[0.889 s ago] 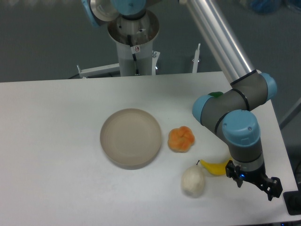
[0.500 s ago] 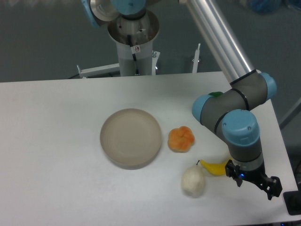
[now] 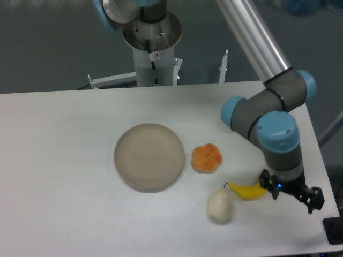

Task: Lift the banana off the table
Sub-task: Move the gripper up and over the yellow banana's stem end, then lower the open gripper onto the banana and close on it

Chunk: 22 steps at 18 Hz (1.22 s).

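The banana [image 3: 247,190] is small, curved and bright yellow, with a dark tip pointing left. It lies on the white table [image 3: 64,160] near the front right. My gripper [image 3: 280,194] hangs below the blue-capped wrist, right at the banana's right end. Its fingers are visible under the wrist, wide open and not holding the fruit. A black part of the tool sticks out to the right.
A whitish pear-shaped fruit [image 3: 220,206] lies just left of the banana, almost touching it. An orange lobed fruit [image 3: 207,158] sits behind them. A round beige plate [image 3: 149,156] stands mid-table. The table's right edge runs close to the gripper.
The wrist and gripper have shifted slightly back and up, uncovering more of the banana's right end. The banana and the other fruits stay where they were.
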Each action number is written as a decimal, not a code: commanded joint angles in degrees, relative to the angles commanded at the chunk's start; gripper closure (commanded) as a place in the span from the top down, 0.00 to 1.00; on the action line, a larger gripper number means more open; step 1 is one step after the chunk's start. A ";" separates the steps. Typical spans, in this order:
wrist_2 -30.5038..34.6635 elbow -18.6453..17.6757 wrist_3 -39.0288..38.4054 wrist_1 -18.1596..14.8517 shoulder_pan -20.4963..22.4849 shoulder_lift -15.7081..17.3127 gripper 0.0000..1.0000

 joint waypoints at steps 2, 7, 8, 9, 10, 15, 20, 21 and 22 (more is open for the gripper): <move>0.09 -0.79 2.47 -2.99 0.97 0.97 1.00; -1.92 -3.87 3.26 -6.16 2.90 0.54 1.00; -3.41 -3.61 3.62 -6.86 3.34 -0.16 1.00; -4.04 -2.74 3.97 -7.48 3.34 -1.04 1.00; -4.04 -2.56 3.97 -7.75 3.34 -1.66 1.00; -4.22 -3.69 2.83 -7.75 3.43 -2.54 1.00; -7.02 -5.36 -2.44 -7.40 3.43 -2.28 1.00; -7.81 -5.63 -3.75 -7.14 3.35 -2.37 1.00; -7.73 -5.80 -4.81 -6.70 3.26 -2.63 1.00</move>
